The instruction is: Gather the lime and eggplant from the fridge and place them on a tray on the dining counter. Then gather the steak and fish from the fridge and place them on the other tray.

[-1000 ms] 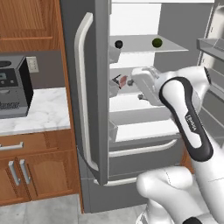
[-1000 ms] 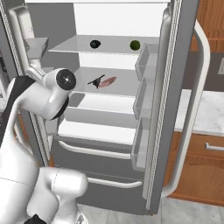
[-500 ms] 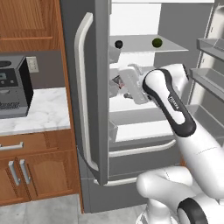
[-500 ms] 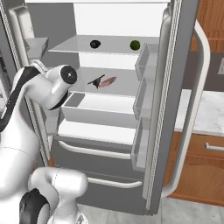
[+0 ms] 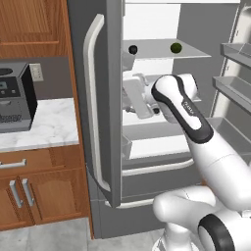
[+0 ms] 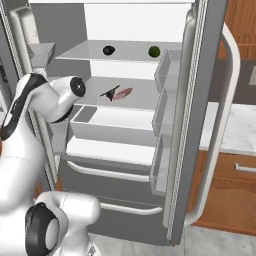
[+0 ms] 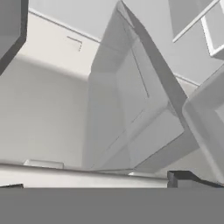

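The jaws [image 7: 94,181] stand spread wide and grasp nothing, the hand at the inner side of the open fridge's left door, facing its bins, away from the reddish steak on the middle shelf. One shelf up, the eggplant [image 6: 108,50] lies to the left and the lime [image 6: 154,51] to the right, well apart.
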